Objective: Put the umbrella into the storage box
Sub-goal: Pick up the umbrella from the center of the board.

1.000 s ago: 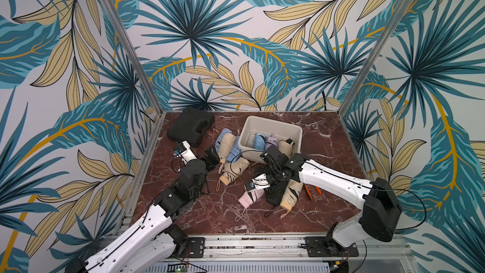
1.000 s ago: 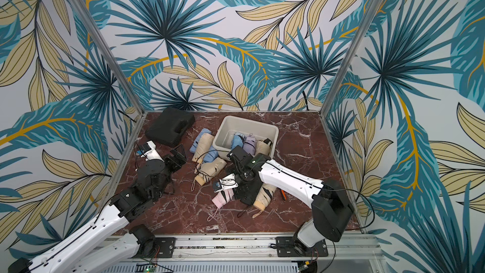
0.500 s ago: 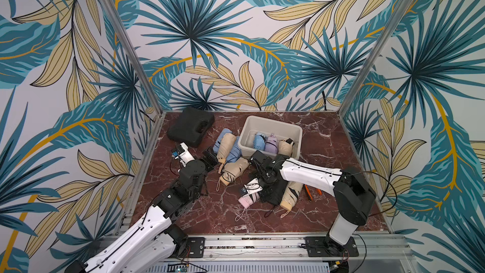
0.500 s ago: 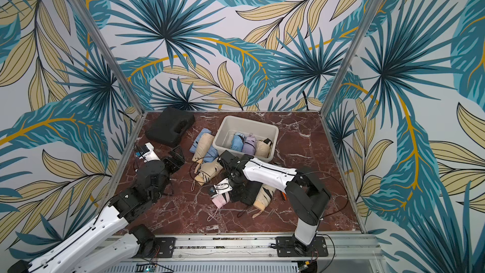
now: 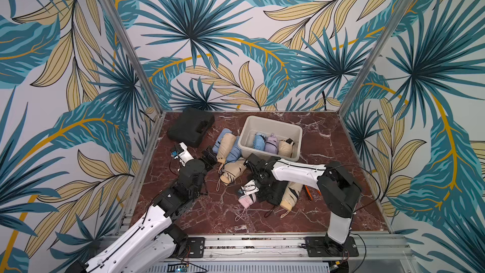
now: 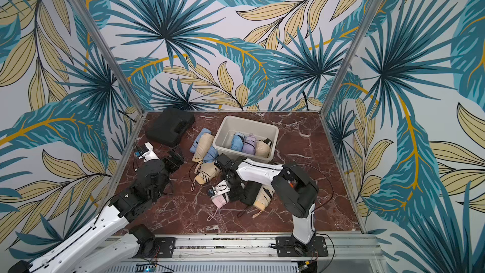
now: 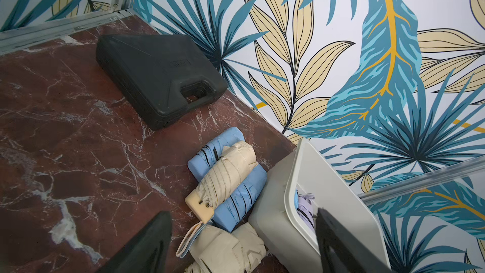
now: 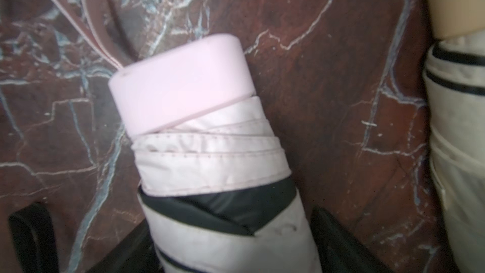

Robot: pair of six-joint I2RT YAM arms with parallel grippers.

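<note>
The off-white storage box (image 5: 262, 152) (image 6: 236, 151) (image 7: 273, 206) stands at the back of the table. In it lie a blue, a purple and a beige folded umbrella. A pink umbrella (image 5: 246, 202) (image 6: 219, 202) (image 8: 210, 158) lies on the marble in front, its strap trailing forward. My right gripper (image 5: 252, 196) (image 6: 225, 193) (image 8: 183, 232) points down over it, open, with a finger on each side; one finger stands clear of the fabric. My left gripper (image 5: 210, 156) (image 7: 241, 248) hovers open and empty left of the box, near a blue and beige umbrella pile (image 7: 225, 177).
A black hard case (image 5: 190, 127) lies at the back left corner. A black umbrella (image 5: 273, 193) and a beige one (image 5: 290, 195) lie right of the pink one, with an orange-handled tool (image 5: 308, 194) beyond. Another beige umbrella (image 5: 232, 172) lies mid-table.
My right arm has lowered its gripper onto the pink umbrella. The left arm has not moved.
</note>
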